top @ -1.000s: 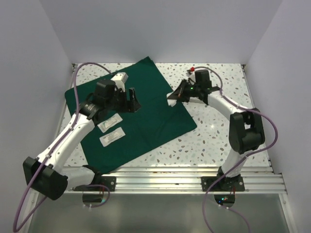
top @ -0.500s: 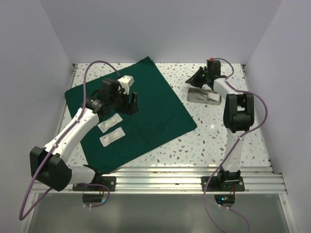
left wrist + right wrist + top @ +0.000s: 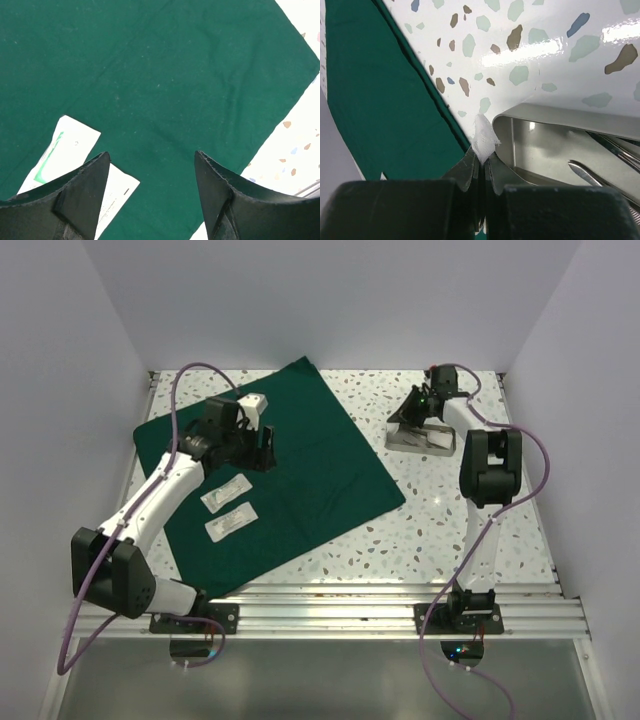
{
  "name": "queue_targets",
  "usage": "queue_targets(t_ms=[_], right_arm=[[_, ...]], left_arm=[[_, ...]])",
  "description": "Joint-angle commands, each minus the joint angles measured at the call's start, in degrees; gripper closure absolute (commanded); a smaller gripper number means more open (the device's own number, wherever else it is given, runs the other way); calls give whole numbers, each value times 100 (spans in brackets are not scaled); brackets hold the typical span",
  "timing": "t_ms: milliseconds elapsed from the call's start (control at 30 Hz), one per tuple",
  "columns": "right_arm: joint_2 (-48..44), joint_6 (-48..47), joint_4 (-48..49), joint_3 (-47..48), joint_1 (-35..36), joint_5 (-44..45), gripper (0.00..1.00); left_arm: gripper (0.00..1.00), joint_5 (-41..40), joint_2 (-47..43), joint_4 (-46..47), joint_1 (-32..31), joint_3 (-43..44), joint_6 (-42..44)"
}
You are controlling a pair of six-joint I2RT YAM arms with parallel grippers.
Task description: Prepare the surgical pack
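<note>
The dark green drape [image 3: 290,460] lies flat on the table's left half. Two white packets [image 3: 228,508] lie on its left part. My left gripper [image 3: 268,448] hangs open and empty above the drape; in the left wrist view [image 3: 152,155] the packets [image 3: 65,150] show by its left finger. The steel tray [image 3: 420,438] stands on the table right of the drape, with steel instruments [image 3: 605,167] in it. My right gripper [image 3: 408,412] is at the tray's left end. In the right wrist view [image 3: 481,159] it is shut on a small piece of white gauze [image 3: 484,139] beside the tray's corner [image 3: 520,130].
Speckled white tabletop [image 3: 450,510] is enclosed by white walls at the back and sides. A metal rail [image 3: 350,605] with the arm bases runs along the near edge. The drape's right edge [image 3: 395,100] lies close to the tray.
My right gripper has swung from the drape's right edge back and right to the tray, which now shows. My left gripper has shifted slightly left and stayed open.
</note>
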Motion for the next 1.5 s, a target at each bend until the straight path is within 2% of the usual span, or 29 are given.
queue_targets(t_ms=[0, 467, 867, 1367, 1467], right_arm=[[196, -233, -217, 292, -44, -242, 100], [522, -251, -401, 344, -149, -313, 100], [373, -277, -498, 169, -193, -392, 99], [74, -154, -32, -279, -387, -769, 98], [-84, -14, 379, -472, -395, -1042, 98]], left_arm=[[29, 153, 43, 44, 114, 109, -31], [29, 277, -89, -17, 536, -111, 31], [29, 435, 78, -26, 712, -93, 84], [30, 584, 298, -17, 809, -22, 84], [30, 602, 289, -8, 826, -75, 66]])
